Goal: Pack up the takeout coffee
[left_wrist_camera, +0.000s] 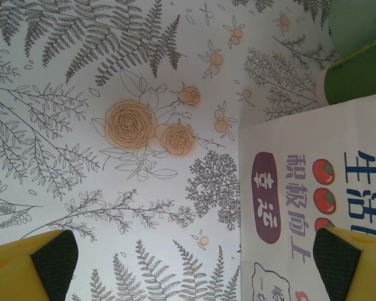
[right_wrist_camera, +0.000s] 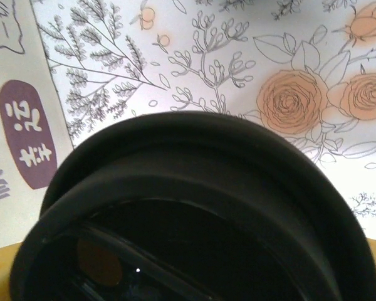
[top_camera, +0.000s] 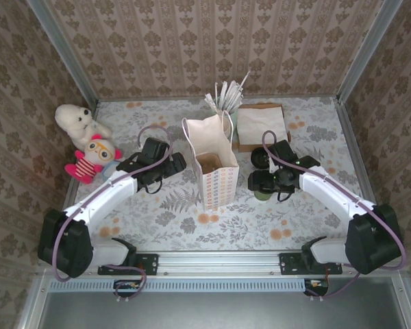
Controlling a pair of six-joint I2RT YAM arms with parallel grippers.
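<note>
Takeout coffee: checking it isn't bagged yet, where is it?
Top view: the takeout coffee stands on the table, right of the white paper bag, under the right pincer.

White plush bear (top_camera: 79, 122) beside striped doll (top_camera: 90, 159), straws (top_camera: 227, 92), white napkins (top_camera: 261, 123), floral tablecloth (top_camera: 157, 219)

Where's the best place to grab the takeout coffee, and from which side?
Take the green cup around its paper wall just under the black lid, coming from its right: it stands upright, the wider lid rim should stop slipping, and the white bag crowds its left.
</note>
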